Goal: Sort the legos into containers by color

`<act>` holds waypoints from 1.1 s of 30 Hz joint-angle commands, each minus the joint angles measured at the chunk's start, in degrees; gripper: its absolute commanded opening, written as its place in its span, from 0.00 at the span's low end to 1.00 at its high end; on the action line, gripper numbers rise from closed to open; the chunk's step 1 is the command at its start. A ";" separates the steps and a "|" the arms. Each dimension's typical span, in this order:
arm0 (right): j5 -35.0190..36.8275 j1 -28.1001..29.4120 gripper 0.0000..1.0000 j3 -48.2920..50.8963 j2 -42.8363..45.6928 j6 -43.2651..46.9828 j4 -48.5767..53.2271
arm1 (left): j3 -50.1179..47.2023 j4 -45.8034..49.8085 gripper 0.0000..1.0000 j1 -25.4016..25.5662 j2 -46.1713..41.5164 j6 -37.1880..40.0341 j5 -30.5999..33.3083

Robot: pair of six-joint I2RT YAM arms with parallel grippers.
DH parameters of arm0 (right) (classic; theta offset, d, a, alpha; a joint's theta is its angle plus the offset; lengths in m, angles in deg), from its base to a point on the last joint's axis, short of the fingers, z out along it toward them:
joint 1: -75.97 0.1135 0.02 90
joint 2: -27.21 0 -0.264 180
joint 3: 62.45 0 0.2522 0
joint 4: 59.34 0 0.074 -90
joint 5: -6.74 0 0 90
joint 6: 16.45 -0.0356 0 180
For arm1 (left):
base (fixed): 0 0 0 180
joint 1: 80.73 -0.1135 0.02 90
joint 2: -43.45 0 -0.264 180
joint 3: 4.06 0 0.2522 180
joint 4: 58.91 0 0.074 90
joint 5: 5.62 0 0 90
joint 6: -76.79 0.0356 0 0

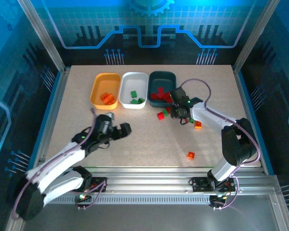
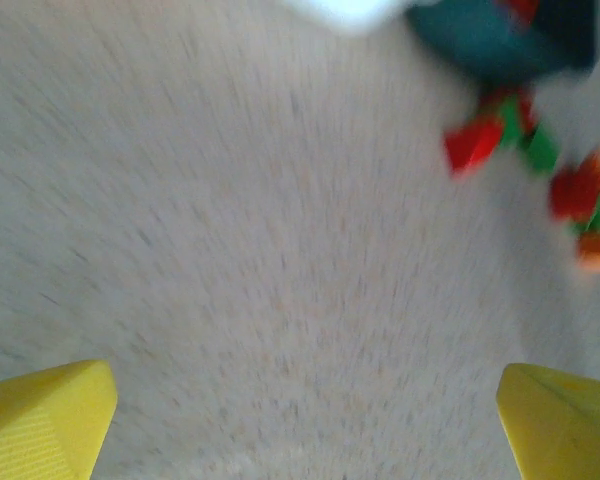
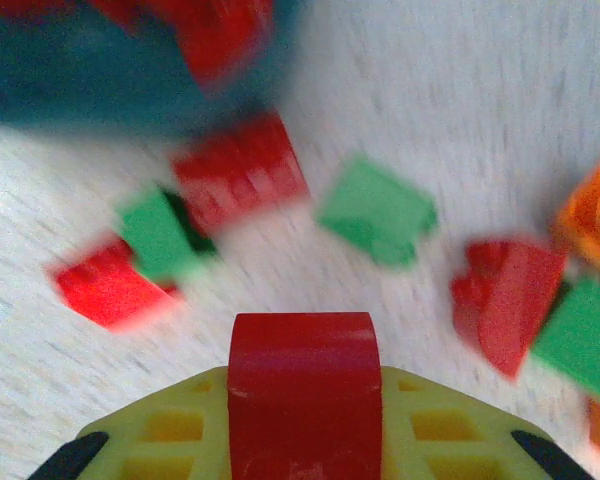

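My right gripper (image 3: 303, 400) is shut on a red lego (image 3: 303, 385) between its yellow fingers, low over the table just in front of the dark teal container (image 3: 80, 80). Around it lie loose legos: red ones (image 3: 238, 172), green ones (image 3: 376, 212) and an orange one (image 3: 595, 215). From above, the right gripper (image 1: 179, 111) sits beside the teal container (image 1: 162, 75), which holds red legos. The white container (image 1: 134, 75) holds green legos and the orange-yellow container (image 1: 97, 82) holds orange ones. My left gripper (image 1: 126, 129) is open over bare table, its fingers (image 2: 50, 420) wide apart.
More loose legos lie on the table: a red one (image 1: 161, 115), an orange one (image 1: 198, 125) and an orange-red one (image 1: 190, 155) nearer the front. A metal rail (image 1: 149, 185) runs along the near edge.
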 commanded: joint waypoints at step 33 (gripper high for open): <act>-4.66 -8.27 0.52 -23.31 -12.40 3.37 3.71 | 12.05 -5.98 0.88 18.45 22.86 0.86 -7.40</act>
